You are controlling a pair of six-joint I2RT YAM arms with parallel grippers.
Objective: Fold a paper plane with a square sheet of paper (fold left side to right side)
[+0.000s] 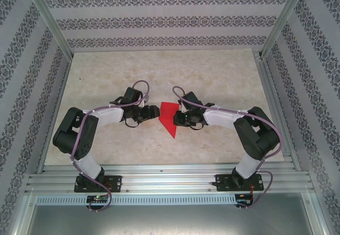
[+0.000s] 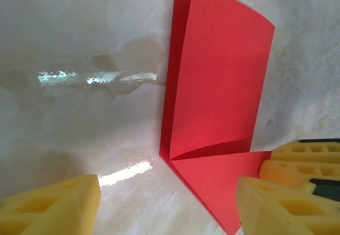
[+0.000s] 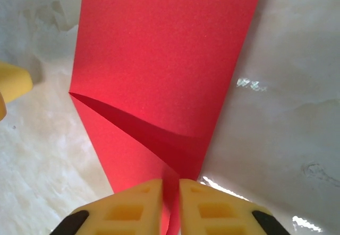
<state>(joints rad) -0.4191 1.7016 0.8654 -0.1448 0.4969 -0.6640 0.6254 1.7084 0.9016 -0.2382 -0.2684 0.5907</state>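
**Mid-fold: paper creased to a point, right gripper pinching it, left gripper spread**

Table (image 1: 106,81): beige marbled top. The task's thing lies at its centre in the top view.

Paper (image 1: 168,114): red, at frame centre between the two grippers, its point aimed at the bottom of the frame.

Right gripper (image 3: 171,206): pressed together on the paper at bottom centre of its wrist view, with a thin red layer caught between the pads.

Left gripper (image 2: 169,192): spread wide and holding nothing. Its lower-right finger (image 2: 276,208) is at the paper's tip. I cannot tell whether it is touching or just beside.

Progress, as a judgement:
- The sheet is no longer a flat square. It is doubled over, with a diagonal crease and one pointed end.
- It is not yet a narrow dart with a centre crease.
- The layers gape rather than lie flat, so the current fold probably needs pressing down.
- The narrowing folds look left to do.

What each view adds:
- The top view gives the layout, but the paper is too small there to read its layers.
- The left wrist view shows two layers parting at upper centre and the diagonal flap at lower centre. It also shows the right gripper's yellow fingers at the right edge.
- The right wrist view shows the pinch itself and the shadowed diagonal fold at mid-frame. A yellow finger of the left gripper sits at the left edge.
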